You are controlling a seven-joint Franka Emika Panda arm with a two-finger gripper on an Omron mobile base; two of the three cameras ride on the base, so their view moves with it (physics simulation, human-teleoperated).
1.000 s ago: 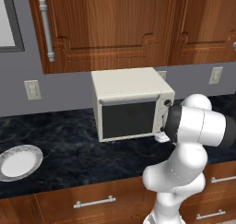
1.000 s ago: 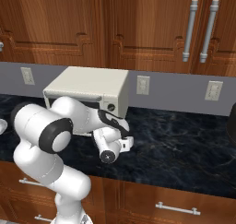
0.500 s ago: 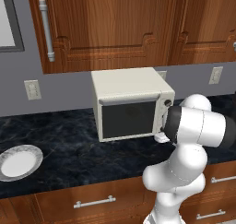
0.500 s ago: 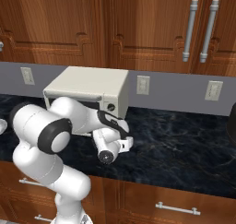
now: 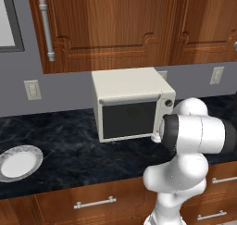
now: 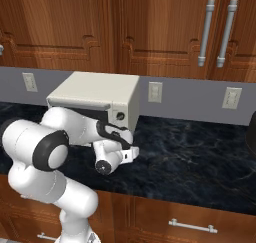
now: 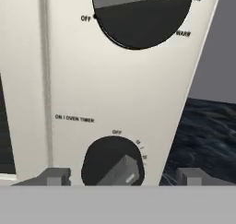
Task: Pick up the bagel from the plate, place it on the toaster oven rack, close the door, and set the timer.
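– Two dark fingers [image 7: 55, 176] stand wide apart with nothing between the pads yet, so your gripper [image 7: 123, 177] is open. It straddles the small black round timer knob [image 7: 113, 165] without touching it.

– Where does that knob sit?

– At the bottom of the knob column, on the right front edge of the boxy cream-white toaster oven [image 5: 129, 87], under the lettering for the oven timer. One finger is over the cream panel. The other hangs past the oven's right corner, with the dark marbled counter [image 5: 69, 136] behind it.

– How will it handle?

– Stiff and light, I'd judge: hard smooth plastic that turns on its axis and probably resists a little. The round skirt looks slippery, so take it by the raised grey bar across its face, one pad on each flat flank, then roll your wrist.

– And the bagel?

– I cannot tell. The cream-framed door [image 5: 128, 119] with its dark glass panel is shut, so the bagel is most likely behind it. The round white plate with the grey patterned rim [image 5: 37, 155] lies near the counter's front left edge, well apart from the oven.
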